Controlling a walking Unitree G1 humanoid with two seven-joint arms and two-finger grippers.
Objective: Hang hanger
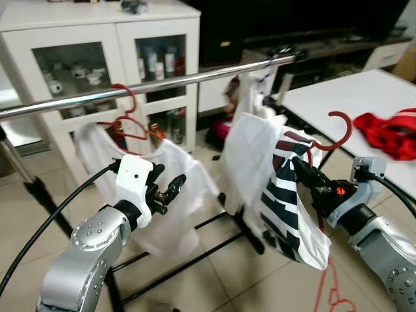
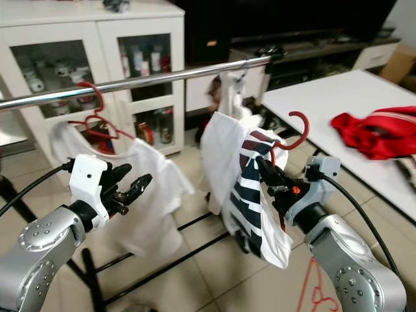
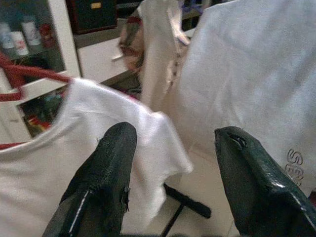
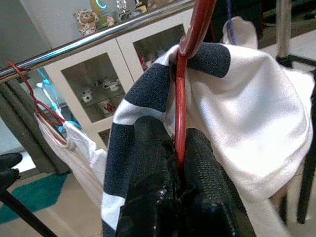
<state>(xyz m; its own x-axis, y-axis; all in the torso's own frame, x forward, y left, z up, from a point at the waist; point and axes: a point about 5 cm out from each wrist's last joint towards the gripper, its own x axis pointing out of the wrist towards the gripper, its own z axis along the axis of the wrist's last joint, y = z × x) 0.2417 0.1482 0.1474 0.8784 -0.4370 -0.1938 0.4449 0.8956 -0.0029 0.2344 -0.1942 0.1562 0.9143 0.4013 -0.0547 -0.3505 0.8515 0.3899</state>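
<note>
My right gripper (image 2: 268, 170) pinches the hanger (image 2: 296, 136), left gripper (image 1: 170, 190) wide; I should lift its hook squarely over the rail (image 1: 156, 85)

Only one scrap of lettering shows: dark grey outlined print low on the hanging white cotton garment (image 3: 256, 84), just beyond the left gripper's (image 3: 173, 168) wide-apart black fingers, on the side of the broader finger. It seems to read "SE…", turned sideways; the rest is cut off. Bottle labels in the glass-fronted white cabinet (image 1: 97, 71) are too blurred to read.
</note>
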